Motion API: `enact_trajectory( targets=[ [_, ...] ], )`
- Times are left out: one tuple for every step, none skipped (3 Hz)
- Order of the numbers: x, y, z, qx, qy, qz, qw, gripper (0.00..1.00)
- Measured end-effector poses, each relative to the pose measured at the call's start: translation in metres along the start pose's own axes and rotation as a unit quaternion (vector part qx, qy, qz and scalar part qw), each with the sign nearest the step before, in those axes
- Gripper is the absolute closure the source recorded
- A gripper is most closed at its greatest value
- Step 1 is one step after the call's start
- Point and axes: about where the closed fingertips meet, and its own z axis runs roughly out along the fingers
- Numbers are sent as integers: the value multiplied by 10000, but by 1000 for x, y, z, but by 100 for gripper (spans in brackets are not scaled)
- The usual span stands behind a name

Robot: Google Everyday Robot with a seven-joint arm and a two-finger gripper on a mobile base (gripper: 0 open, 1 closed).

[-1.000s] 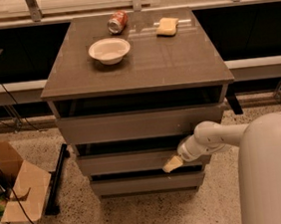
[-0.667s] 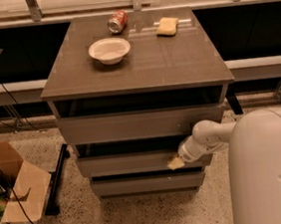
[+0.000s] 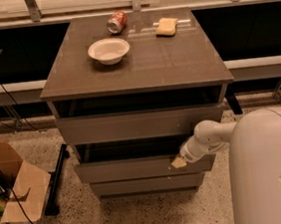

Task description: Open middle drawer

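A grey-brown cabinet has three flat handleless drawers. The middle drawer (image 3: 131,168) is the second front and stands a little out from the cabinet, with a dark gap above its top edge. My gripper (image 3: 179,161) is on a white arm that comes in from the right. It rests against the top edge of the middle drawer front, near its right end. The top drawer (image 3: 132,125) is above it. The bottom drawer (image 3: 145,185) sits below and further back.
The cabinet top (image 3: 145,63) bears a white bowl (image 3: 108,50), a red can lying on its side (image 3: 116,22) and a yellow sponge (image 3: 166,26). An open cardboard box (image 3: 12,200) stands on the floor at left. My white body (image 3: 269,170) fills the lower right.
The view of the cabinet has not moved. My gripper stays at the right end of the middle drawer's top edge, and the front appears slightly further out.
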Motion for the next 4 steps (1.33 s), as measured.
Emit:
enact_trajectory(
  targets=[
    [0, 0, -1, 0, 0, 0, 10000, 33],
    [2, 9, 8, -115, 620, -515, 9967, 3],
    [19, 25, 15, -554, 1591, -1224, 9781, 0],
    [43, 41, 4, -886, 2314, -1590, 9557, 0]
  ],
)
